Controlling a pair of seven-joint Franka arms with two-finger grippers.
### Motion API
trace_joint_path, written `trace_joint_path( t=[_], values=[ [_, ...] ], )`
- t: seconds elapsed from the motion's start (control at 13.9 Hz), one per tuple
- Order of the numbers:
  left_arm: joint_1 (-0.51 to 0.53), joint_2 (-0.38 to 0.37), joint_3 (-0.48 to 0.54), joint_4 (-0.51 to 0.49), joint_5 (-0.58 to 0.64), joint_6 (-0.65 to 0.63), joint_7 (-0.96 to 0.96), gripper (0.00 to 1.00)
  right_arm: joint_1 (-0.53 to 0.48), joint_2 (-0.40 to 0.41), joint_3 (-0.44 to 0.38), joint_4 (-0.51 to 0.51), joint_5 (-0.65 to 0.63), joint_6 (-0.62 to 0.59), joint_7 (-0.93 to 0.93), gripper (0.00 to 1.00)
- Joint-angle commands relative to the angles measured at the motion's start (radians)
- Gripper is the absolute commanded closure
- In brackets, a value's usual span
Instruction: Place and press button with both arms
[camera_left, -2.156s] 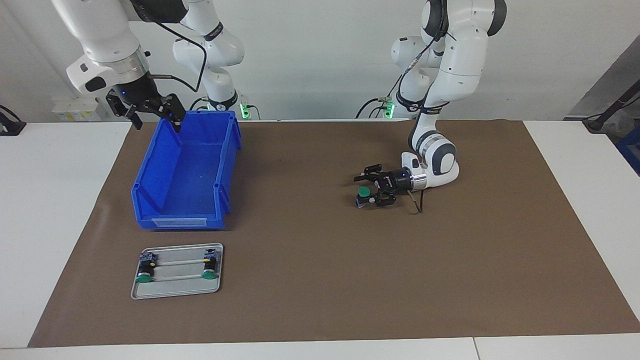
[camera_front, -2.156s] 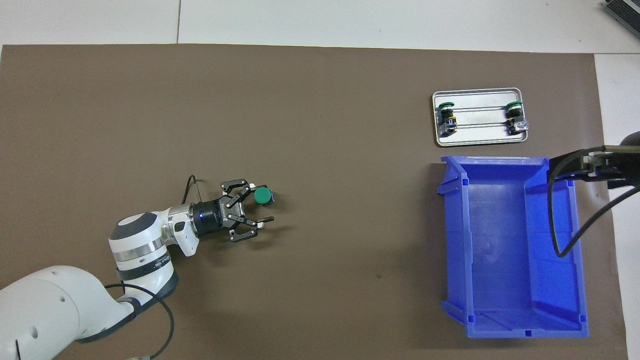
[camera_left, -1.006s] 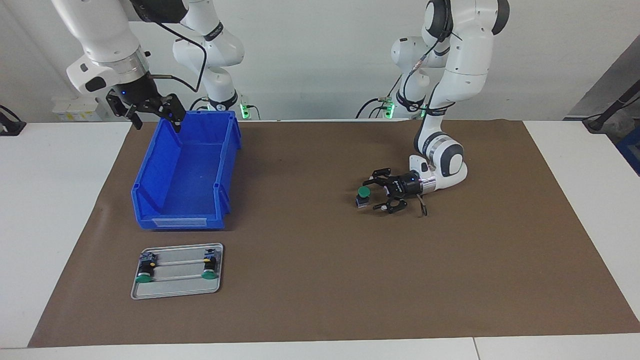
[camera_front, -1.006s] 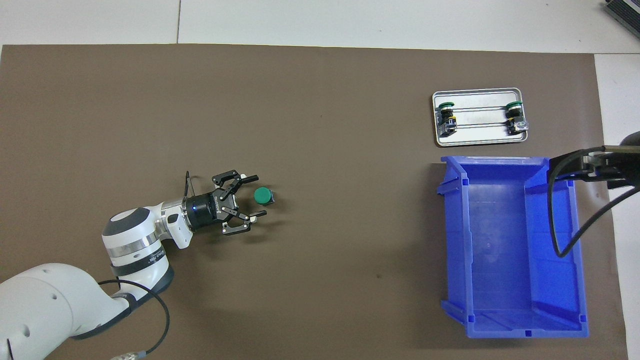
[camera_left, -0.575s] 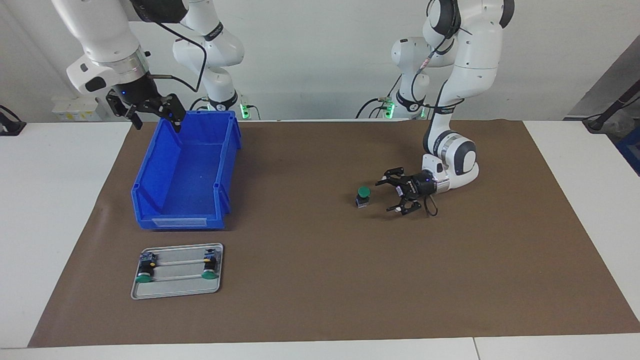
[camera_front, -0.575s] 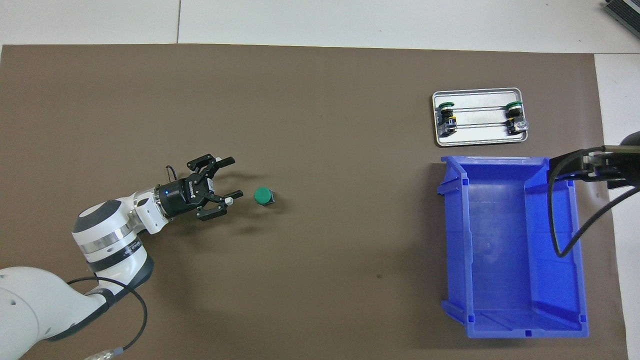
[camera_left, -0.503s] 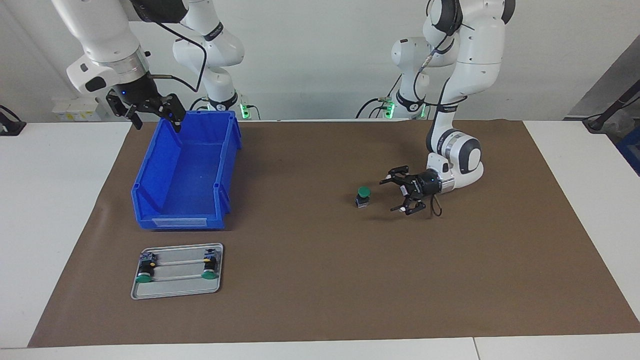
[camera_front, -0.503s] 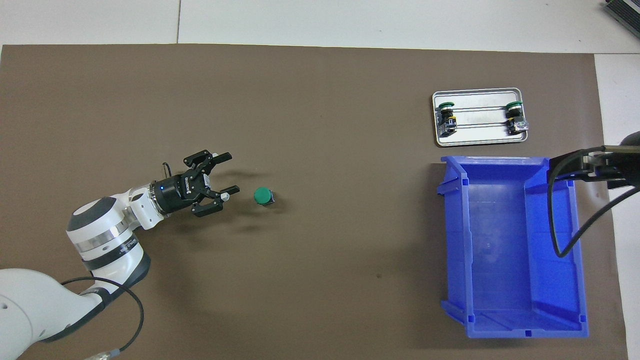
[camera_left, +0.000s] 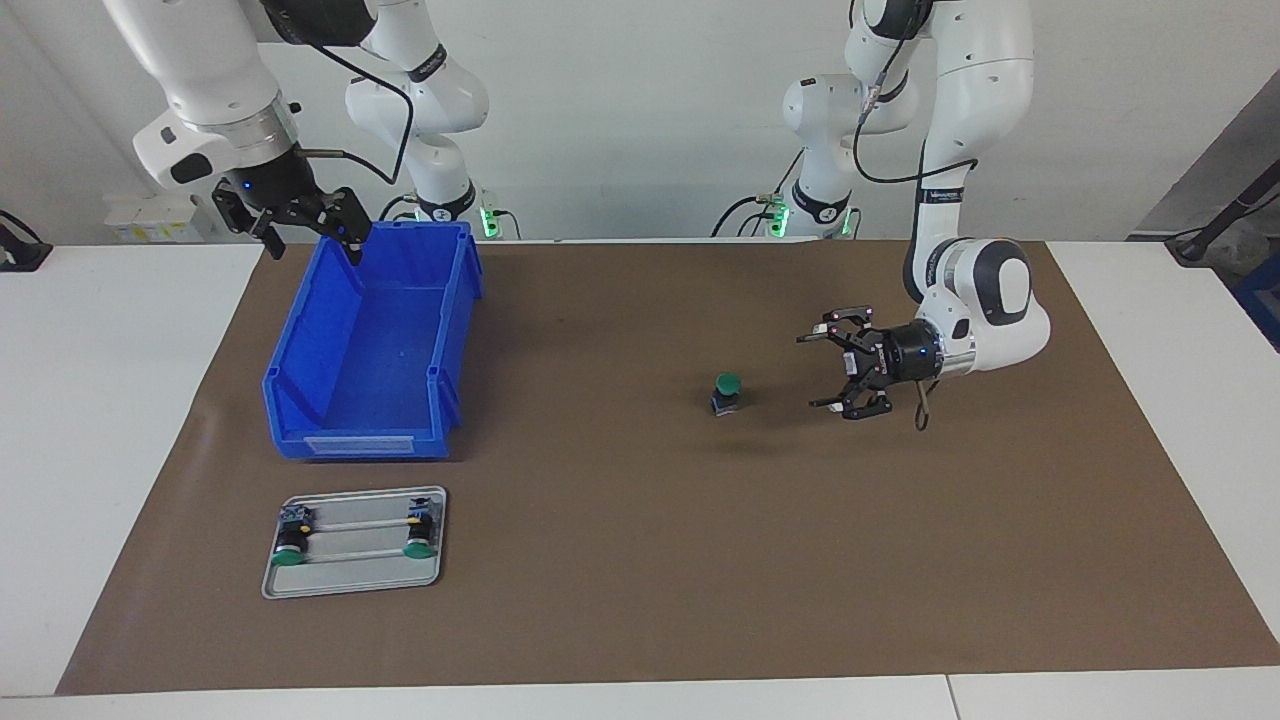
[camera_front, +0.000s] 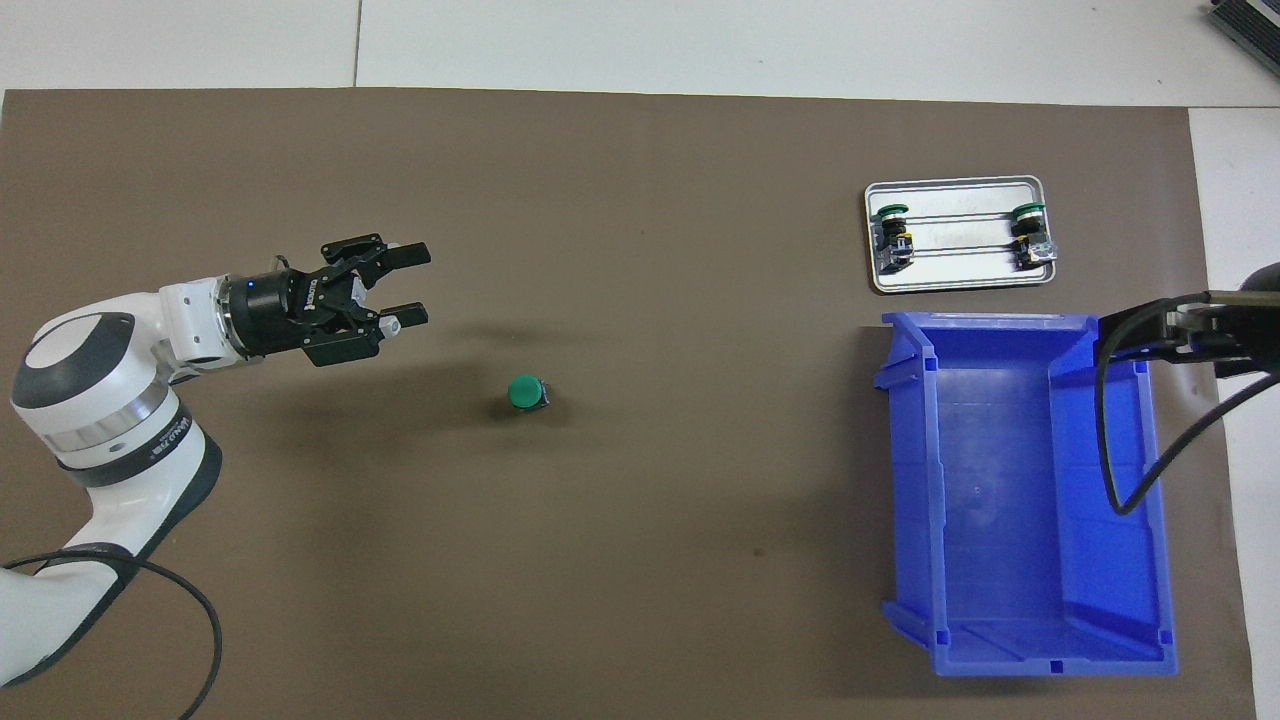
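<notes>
Button (camera_left: 727, 392) upright on mat, free; left tool (camera_left: 818, 370) open nearby; right tool (camera_left: 305, 238) open over bin.

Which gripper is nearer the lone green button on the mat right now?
Left. The left gripper hangs open beside the button, apart from it; the right gripper waits open over the blue bin's corner.

The maker's name on the left gripper can be read.
</notes>
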Motion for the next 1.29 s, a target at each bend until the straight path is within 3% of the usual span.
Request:
trace_joint_path(
  t=[0.0,0.36,0.57,0.86,1.22],
  values=[
    [0.013,0.015,-0.005,0.102,0.144,0.008,-0.149,0.11,0.007,-0.019,-0.011,-0.017,0.015,0.014,-0.001,0.0],
    [-0.009,-0.012,-0.01,0.242,0.426,0.056,-0.477,0.11,0.008,-0.019,-0.011,-0.017,0.015,0.014,-0.001,0.0],
    [-0.098,-0.075,-0.013,0.263,0.676,0.2,-0.695,0.11,0.008,-0.019,-0.011,-0.017,0.015,0.014,-0.001,0.0],
    [-0.244,-0.114,-0.013,0.259,0.805,0.334,-1.003,0.11,0.008,-0.019,-0.011,-0.017,0.015,0.014,-0.001,0.0],
    [-0.482,-0.106,-0.014,0.248,1.308,0.544,-1.506,0.11,0.007,-0.019,-0.011,-0.017,0.015,0.014,-0.001,0.0]
  ],
)
